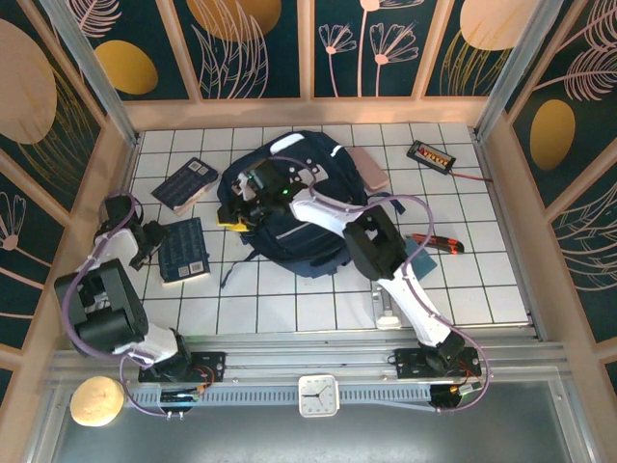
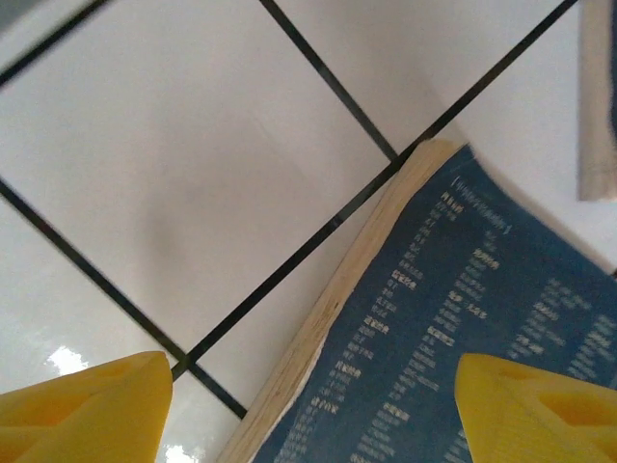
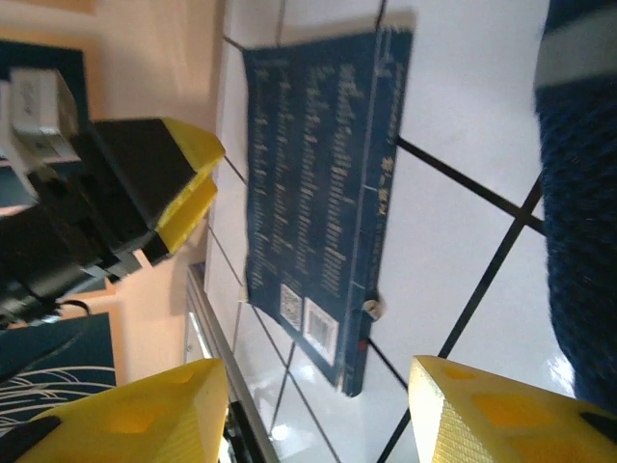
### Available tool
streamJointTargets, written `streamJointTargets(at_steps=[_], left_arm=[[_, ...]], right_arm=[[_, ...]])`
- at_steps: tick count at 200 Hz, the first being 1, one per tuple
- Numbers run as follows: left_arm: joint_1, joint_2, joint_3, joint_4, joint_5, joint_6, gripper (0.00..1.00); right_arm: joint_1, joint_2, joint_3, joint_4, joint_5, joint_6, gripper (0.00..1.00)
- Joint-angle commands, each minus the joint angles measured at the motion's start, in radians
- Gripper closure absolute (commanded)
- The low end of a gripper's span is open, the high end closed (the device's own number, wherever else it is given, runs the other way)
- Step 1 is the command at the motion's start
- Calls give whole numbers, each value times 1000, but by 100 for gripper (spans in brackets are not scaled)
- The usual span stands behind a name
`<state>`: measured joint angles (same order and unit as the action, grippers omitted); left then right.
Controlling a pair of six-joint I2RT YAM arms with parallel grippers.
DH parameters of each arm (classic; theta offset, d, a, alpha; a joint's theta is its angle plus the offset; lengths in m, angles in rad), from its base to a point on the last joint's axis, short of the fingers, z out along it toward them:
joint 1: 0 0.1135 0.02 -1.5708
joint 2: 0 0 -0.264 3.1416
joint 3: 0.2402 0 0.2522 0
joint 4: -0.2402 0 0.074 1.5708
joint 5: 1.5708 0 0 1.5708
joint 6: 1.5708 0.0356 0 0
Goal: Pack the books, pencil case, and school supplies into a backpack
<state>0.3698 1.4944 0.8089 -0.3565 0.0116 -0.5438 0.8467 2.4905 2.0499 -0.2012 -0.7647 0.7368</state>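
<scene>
"Where was the left gripper (image 1: 152,249)?"
"By the table's (image 1: 463,289) left edge, fingers spread wide, hanging over the page edge of the dark book (image 1: 183,251) lying flat there."
"And the right gripper (image 1: 232,217)?"
"Fingers apart too, nothing between them, just beside the navy backpack's (image 1: 313,154) left side at mid-table. The book lay between the two grippers."
</scene>
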Motion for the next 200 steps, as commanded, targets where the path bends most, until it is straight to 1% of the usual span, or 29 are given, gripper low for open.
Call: streamJointTargets(at_steps=[1,13,25,47,55,86,103,113,129,141,157,167,179,200], left_arm=[[1,54,48,54,46,87,25],[0,92,57,69,106,116,27],[0,134,67,70,153,127,31],[-4,191,54,89,247,133,47],[-15,196,40,104,282,133,51],[-101,198,-1,125,351,129,61],[-128,196,-39,157,403,101,62],[-138,194,-62,181,432,87,66],[-152,195,-94,194,457,73,69],[-154,193,-113,195,455,78,73],[-156,196,-136,201,457,95,84],[-156,204,-147,203,467,105,94],[-156,210,-155,205,489,109,100],[-156,190,-160,208,525,110,100]], right_arm=[[13,38,51,88,-57,56,47],[15,61,49,104,-56,72,47],[17,82,52,108,-54,81,45],[16,119,79,67,-39,75,42],[15,130,92,40,-31,68,41],[12,165,145,-52,-5,46,41],[8,178,160,-92,12,45,41],[5,182,164,-122,28,41,41],[0,181,164,-190,71,25,41],[-1,177,162,-252,121,11,40],[0,177,162,-309,178,1,40],[1,179,162,-334,207,4,40],[1,186,162,-358,229,10,40],[3,175,132,-357,234,9,40]])
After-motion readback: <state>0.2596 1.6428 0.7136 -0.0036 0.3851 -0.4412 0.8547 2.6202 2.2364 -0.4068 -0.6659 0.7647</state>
